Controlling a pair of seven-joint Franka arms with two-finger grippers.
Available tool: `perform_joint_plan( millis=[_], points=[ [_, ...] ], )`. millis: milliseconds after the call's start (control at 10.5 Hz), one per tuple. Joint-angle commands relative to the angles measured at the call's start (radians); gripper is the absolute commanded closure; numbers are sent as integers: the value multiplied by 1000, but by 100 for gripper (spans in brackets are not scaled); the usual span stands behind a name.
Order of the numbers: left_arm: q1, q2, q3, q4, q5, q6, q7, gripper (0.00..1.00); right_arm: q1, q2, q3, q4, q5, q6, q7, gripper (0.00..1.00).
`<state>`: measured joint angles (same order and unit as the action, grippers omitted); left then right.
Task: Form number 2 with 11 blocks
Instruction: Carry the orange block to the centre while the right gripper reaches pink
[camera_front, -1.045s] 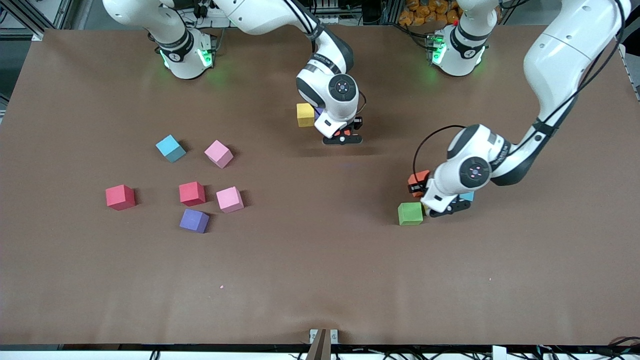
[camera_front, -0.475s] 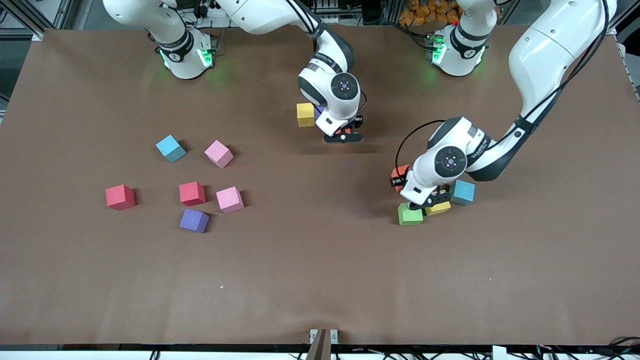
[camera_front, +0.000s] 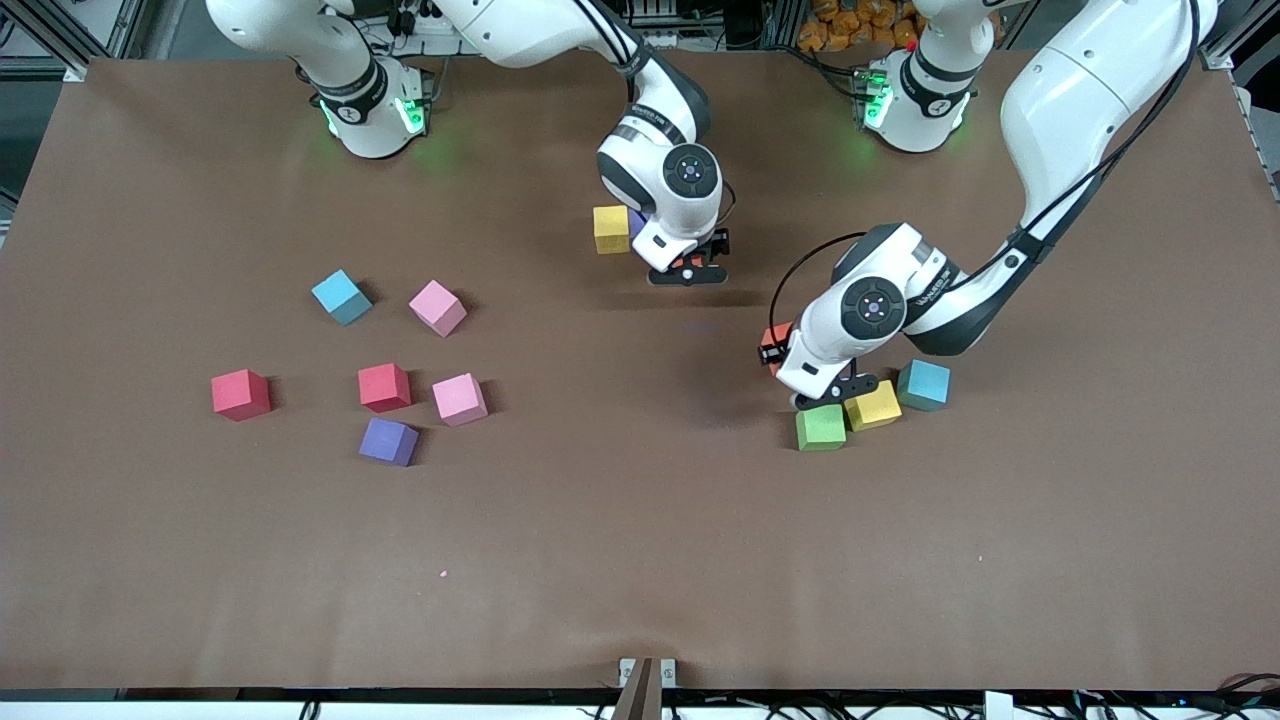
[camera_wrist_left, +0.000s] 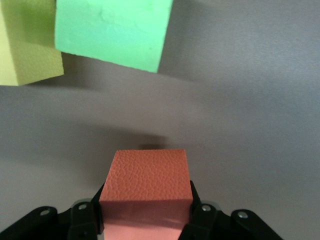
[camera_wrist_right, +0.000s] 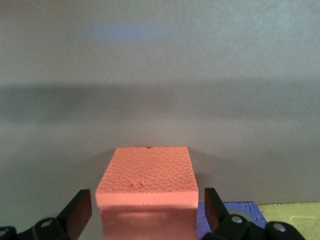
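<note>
Brown table top, both arms working toward the middle.

Left gripper (camera_wrist_left: 146, 220): clamped tight on an orange block (camera_wrist_left: 145, 182), carried in the air over bare table just beside the green block (camera_front: 820, 427). Front view shows only a sliver of that orange block at the wrist.

Around it: green block, yellow block (camera_front: 873, 405) and light blue block (camera_front: 924, 384) sit in a slanted row toward the left arm's end, green and yellow touching, light blue just beside yellow. Green is nearest the front camera of the three.

Right gripper (camera_wrist_right: 145, 210): jaws spread wide, fingers (camera_wrist_right: 79, 210) clear of a second orange block (camera_wrist_right: 146, 182) on both sides, so nothing is gripped. That block rests on the table mid-width, up near the arm bases, mostly hidden under the wrist in the front view. Next to it a purple block (camera_wrist_right: 227, 210), then another yellow block (camera_front: 610, 228); whether they touch, cannot tell.

Loose group toward the right arm's end, well apart from both grippers: light blue (camera_front: 341, 296), pink (camera_front: 437, 307), red (camera_front: 240, 393), red (camera_front: 384, 386), pink (camera_front: 460, 398), purple (camera_front: 388, 441).
</note>
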<state>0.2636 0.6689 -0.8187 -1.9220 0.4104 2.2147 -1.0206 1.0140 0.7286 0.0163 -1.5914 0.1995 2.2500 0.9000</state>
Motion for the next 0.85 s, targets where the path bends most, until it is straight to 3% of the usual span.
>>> perform_joint_plan(
  millis=[0, 380, 760],
  points=[
    [-30, -9, 0, 24, 18, -7, -58, 53, 1, -63, -30, 1, -15, -62, 33, 0],
    [-102, 1, 7, 55, 16, -4, -119, 53, -26, -153, -128, -7, -14, -182, 5, 0],
    [-223, 43, 39, 110, 18, -1, -162, 53, -175, -159, -154, -39, -54, -216, -275, 0]
  ],
)
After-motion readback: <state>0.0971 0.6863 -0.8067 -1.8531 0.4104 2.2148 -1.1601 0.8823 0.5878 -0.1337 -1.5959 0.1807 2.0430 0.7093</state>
